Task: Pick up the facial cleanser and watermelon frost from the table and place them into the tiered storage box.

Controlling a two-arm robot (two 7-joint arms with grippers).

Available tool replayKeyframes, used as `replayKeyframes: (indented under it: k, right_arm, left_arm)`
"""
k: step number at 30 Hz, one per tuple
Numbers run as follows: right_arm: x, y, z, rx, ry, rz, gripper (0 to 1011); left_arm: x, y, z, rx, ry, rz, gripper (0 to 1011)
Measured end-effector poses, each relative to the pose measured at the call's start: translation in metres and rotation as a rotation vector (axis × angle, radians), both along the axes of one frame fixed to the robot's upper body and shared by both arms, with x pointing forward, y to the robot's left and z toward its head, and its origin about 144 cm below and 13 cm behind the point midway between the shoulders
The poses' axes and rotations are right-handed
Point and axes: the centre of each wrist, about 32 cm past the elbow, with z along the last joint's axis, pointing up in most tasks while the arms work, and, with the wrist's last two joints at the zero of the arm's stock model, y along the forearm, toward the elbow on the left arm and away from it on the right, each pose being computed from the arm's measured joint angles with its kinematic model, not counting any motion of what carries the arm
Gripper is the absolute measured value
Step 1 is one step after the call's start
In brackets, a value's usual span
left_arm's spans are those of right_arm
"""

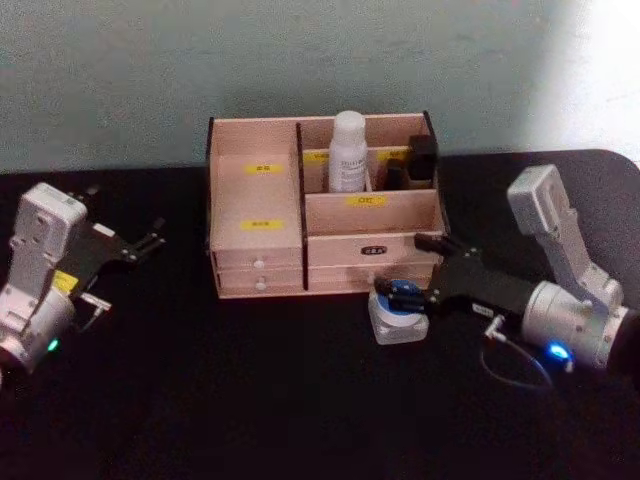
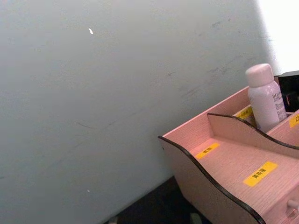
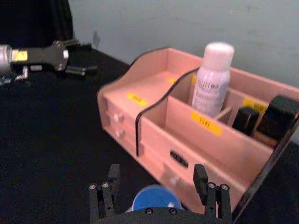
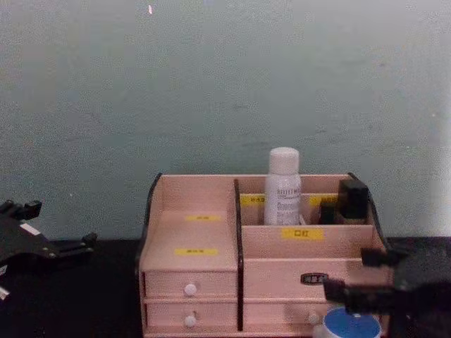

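left arm [image 1: 40, 280] parked near the desk's [image 1: 250, 400] left edge, jaws released. facial cleanser [image 1: 348, 150] stands in the tiered storage box [image 1: 258, 215], at its back. right arm [image 1: 570, 320] is moving, its jaws spread above the watermelon frost [image 1: 398, 320] before the drawers [image 1: 340, 276]; closing off-centre may knock it away.

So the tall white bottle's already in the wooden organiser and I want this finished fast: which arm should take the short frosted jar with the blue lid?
Right. The right gripper is open right at the blue-lidded frosted jar; the left gripper is parked far off.
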Motion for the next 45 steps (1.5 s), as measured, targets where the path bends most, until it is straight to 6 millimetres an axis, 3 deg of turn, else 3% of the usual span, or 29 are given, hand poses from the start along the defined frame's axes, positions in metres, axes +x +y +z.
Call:
replayKeyframes:
  k: [17, 45]
  right_arm:
    - [-0.024, -0.016, -0.011, -0.075, 0.050, 0.017, 1003]
    - [-0.013, -0.013, -0.024, -0.085, 0.107, -0.016, 1002]
  left_arm:
    - [0.000, 0.000, 0.000, 0.000, 0.000, 0.000, 1001]
    - [0.000, 0.000, 0.000, 0.000, 0.000, 0.000, 1001]
